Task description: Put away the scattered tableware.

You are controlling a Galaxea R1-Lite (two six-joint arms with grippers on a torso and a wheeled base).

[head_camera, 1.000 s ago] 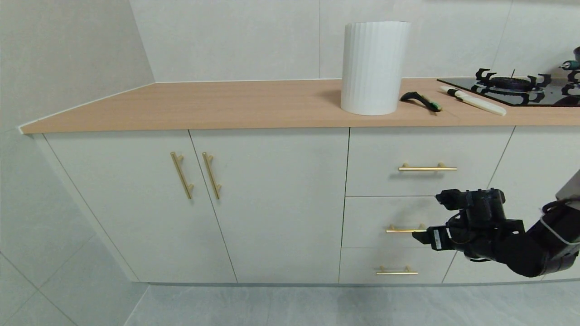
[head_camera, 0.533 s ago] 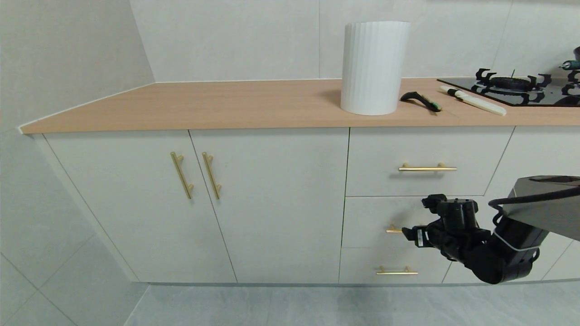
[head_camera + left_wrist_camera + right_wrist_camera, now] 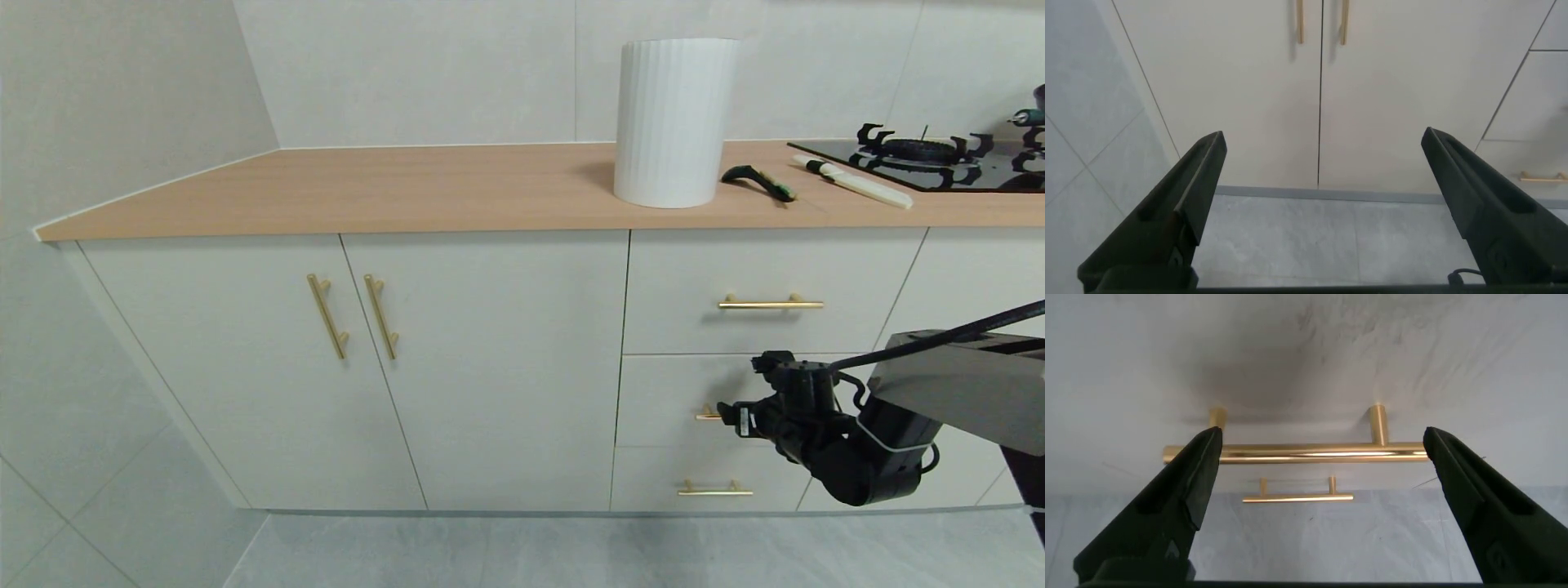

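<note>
Pale tiled walls (image 3: 408, 65), grey floor tiles (image 3: 490, 555), white cabinets (image 3: 490, 367) under wooden countertop (image 3: 367, 188).

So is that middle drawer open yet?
Shut. The middle drawer sits flush with the top drawer; the right gripper, open, faces its handle.

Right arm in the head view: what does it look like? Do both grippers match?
The right arm has a flat grey link, a rounded black wrist with a pale ring, and a black cable along its top. The right gripper is black with a small white label. The left gripper has the same black, tapered fingers.
</note>
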